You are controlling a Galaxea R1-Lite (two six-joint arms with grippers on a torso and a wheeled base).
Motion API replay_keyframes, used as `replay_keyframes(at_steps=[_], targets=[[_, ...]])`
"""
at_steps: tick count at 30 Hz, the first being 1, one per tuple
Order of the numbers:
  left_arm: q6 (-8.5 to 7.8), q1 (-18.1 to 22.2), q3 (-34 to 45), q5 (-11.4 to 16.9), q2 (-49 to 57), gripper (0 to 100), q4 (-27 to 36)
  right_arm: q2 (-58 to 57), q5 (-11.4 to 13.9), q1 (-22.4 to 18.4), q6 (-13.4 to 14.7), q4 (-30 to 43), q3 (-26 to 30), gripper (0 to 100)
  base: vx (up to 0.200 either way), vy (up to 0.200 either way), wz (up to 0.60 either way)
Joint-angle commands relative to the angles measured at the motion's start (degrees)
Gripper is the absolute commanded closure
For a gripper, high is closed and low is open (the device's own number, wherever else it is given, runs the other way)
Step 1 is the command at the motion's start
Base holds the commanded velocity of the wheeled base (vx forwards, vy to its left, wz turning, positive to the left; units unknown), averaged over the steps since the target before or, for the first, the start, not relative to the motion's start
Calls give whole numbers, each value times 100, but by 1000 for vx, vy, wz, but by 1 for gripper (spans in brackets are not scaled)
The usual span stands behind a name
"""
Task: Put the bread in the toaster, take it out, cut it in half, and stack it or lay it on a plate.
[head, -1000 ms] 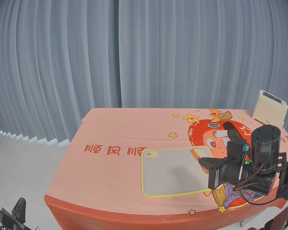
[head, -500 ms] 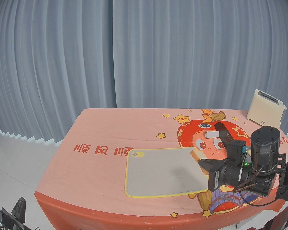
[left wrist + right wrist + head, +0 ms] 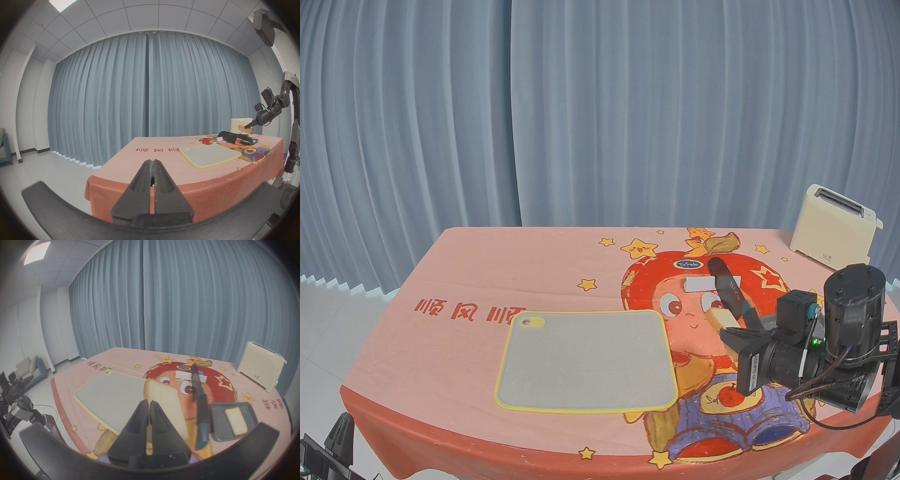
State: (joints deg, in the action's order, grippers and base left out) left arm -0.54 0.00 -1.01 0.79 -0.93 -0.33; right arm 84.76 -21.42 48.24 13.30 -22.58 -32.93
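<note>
Firstly, item held: one slice of bread (image 3: 167, 404), pale crumb with a brown crust, pinched at its lower edge by the right gripper (image 3: 149, 404), whose fingers sit narrow on it and cover its bottom part. The left wrist view, looking across from the side, shows this slice (image 3: 243, 128) lifted clear of the worktop (image 3: 162, 162) and hanging in front of the toaster (image 3: 239, 122). The head view gives just a corner of it (image 3: 720, 316) past the gripper (image 3: 731, 334).

Item: left gripper (image 3: 153, 175), fingers pressed together with nothing between them, held low, off the worktop's left side.

Item: grey tray (image 3: 220, 424), flat on the worktop, carrying a second slice (image 3: 236, 421), smaller. The right wrist view supplies both; in the head view the right arm (image 3: 837, 350) stands in front of that spot.

Item: knife (image 3: 200, 402), dark blade, teal handle, lying on the worktop between the held slice and the tray, tip toward the curtain (image 3: 612, 112). Its blade crosses a white rectangle (image 3: 184, 376). In the head view the knife (image 3: 730, 289) shows its blade end, the handle being behind the gripper.

Item: cutting board (image 3: 587, 359), grey with a yellow rim, flat on the worktop (image 3: 519, 269), to the left of the held slice and apart from it.

Item: toaster (image 3: 834, 234), cream, slot upward, at the far right corner, well apart from the right gripper.
</note>
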Motion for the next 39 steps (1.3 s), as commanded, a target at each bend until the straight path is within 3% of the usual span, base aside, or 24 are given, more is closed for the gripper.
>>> replay_keyframes(at_steps=[1, 11, 15, 28, 39], targets=[[1, 0, 101, 0, 40, 100, -2, -3, -82, -7, -12, -1, 14, 100, 0, -200, 0], [1, 0, 101, 0, 49, 100, -2, -39, -170, -60, -20, -1, -3, 100, 0, -60, 0], [1, 0, 101, 0, 40, 100, -2, -12, -451, -271, -20, -19, -12, 100, 0, 0, 0], [1, 0, 101, -9, 49, 100, -2, 23, -425, -711, -179, 16, 129, 100, 0, 0, 0], [10, 0, 101, 0, 49, 100, -2, 49, -416, -719, -223, 60, 173, 100, 0, -164, 0]])
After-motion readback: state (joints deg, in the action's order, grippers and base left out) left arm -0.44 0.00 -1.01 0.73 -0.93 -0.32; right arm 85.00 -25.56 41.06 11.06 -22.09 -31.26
